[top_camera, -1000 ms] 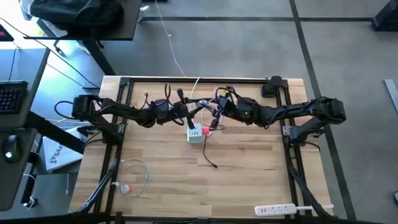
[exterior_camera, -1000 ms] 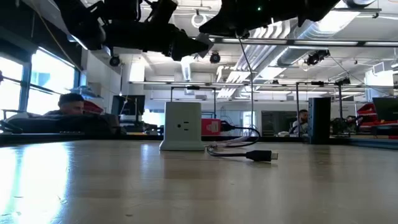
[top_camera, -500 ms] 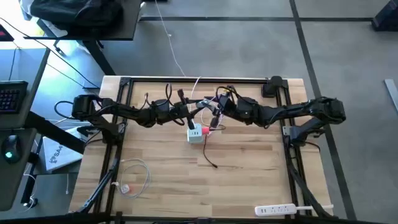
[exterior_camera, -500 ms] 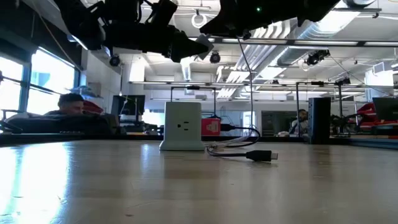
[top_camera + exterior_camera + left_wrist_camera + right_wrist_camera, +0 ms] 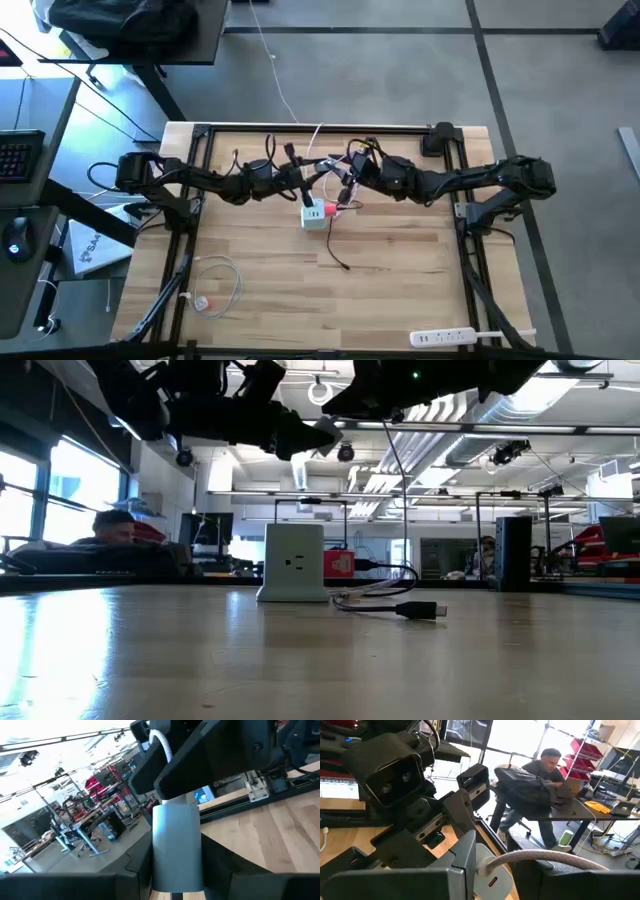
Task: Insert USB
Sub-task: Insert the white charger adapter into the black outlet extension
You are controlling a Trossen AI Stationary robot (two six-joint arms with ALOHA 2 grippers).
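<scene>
High view: both arms reach in to meet at the upper centre of the table. The left gripper and right gripper hang above the white charger. The red USB lies against the charger's right side, its black cable trailing toward the bottom of the frame. How wide either gripper's fingers stand cannot be told.

Low view: the charger stands at centre, the USB touching its right side; the cable's dark end lies to the right.

Left wrist view: a silvery plug fills the centre, between the fingers.

Right wrist view: a white cable arcs across the bottom; a person sits upper right.
</scene>
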